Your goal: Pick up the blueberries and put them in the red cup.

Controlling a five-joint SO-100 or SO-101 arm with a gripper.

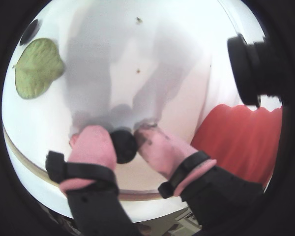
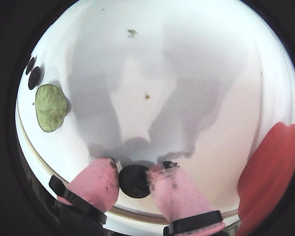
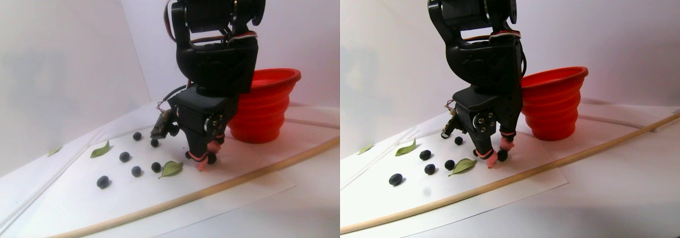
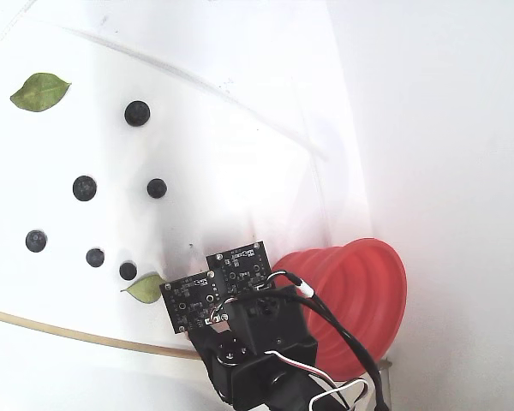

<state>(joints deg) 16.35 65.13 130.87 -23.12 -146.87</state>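
Because the two pink-padded fingers (image 1: 93, 147) close on it from either side, one dark blueberry (image 1: 123, 145) sits pinched in the gripper (image 2: 133, 178) right at the tips, low over the white sheet (image 2: 201, 64). Whether the berry is lifted clear or resting on the paper is hard to judge from the wrist views; in the stereo pair it looks about level with the sheet. That narrow pinch suits something this small and round, which could easily roll out sideways.

Seen close, the berry is nearly black, matte and round, and it fills the gap between the pads.

Just beyond, the red cup (image 3: 268, 102) stands upright with its wide rim open, near the gripper, so the carry should be short but needs a rise over the rim. Farther out, the other blueberries (image 4: 85, 187) lie loose and well apart on the sheet, with two green leaves (image 4: 40, 91) among them and a thin wooden rod (image 3: 255, 173) along the near edge.
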